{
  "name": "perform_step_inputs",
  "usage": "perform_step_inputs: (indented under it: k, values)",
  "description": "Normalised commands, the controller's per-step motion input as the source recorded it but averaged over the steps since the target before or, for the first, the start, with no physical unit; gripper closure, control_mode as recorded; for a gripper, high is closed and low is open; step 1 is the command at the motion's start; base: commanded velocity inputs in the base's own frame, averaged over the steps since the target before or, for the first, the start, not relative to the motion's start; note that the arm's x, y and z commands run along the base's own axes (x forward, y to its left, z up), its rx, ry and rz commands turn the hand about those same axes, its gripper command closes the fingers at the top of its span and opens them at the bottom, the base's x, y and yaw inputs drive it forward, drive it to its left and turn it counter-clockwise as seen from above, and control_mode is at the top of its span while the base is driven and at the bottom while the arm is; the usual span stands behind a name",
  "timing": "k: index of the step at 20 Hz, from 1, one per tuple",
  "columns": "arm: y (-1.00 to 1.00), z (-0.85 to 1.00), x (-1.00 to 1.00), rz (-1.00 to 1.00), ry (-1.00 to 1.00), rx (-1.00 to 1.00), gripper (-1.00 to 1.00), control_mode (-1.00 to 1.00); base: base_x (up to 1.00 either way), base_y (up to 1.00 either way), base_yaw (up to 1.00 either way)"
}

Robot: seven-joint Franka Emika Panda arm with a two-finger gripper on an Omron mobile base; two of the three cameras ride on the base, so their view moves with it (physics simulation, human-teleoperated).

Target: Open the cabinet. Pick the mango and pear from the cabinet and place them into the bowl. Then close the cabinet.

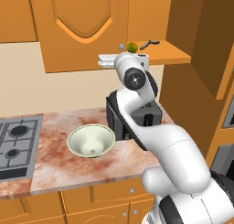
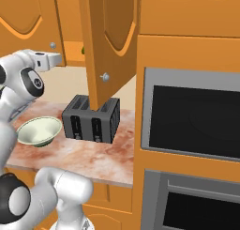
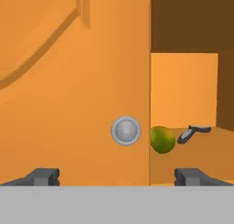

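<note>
Two dark fingertips (image 3: 43, 176) of the gripper (image 3: 119, 177) stand wide apart, holding nothing, facing the cabinet (image 1: 82, 31). Its left door is closed, its round silver knob (image 3: 125, 130) straight ahead of the gripper. Just right of that knob, past the door's edge, the pear (image 3: 162, 139) sits on the open shelf, with a dark utensil (image 3: 192, 132) lying beyond it. Below the cabinet, on the marbled counter (image 1: 55, 159), the bowl (image 1: 91, 141) stands empty just left of a black toaster (image 2: 91, 118). I cannot see the mango.
</note>
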Motion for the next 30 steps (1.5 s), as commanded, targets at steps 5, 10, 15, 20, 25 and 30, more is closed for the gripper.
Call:
perform_step_inputs:
  k: [5,10,15,20,25,30]
  values:
    - [0.0,-0.01,0.01,0.07,-0.04,-0.02,-1.0,-1.0,0.0,0.0,0.0]
    - [0.0,0.0,0.0,0.01,-0.12,0.0,-1.0,-1.0,0.0,0.0,0.0]
    - [0.0,0.0,0.0,0.0,-0.11,-0.01,-1.0,-1.0,0.0,0.0,0.0]
    - [0.0,0.0,0.0,0.0,0.0,0.0,-1.0,-1.0,0.0,0.0,0.0]
    - [0.0,0.05,0.0,0.0,-0.05,0.0,-1.0,-1.0,0.0,0.0,0.0]
    - [0.0,0.06,-0.01,0.0,-0.1,0.0,-1.0,-1.0,0.0,0.0,0.0]
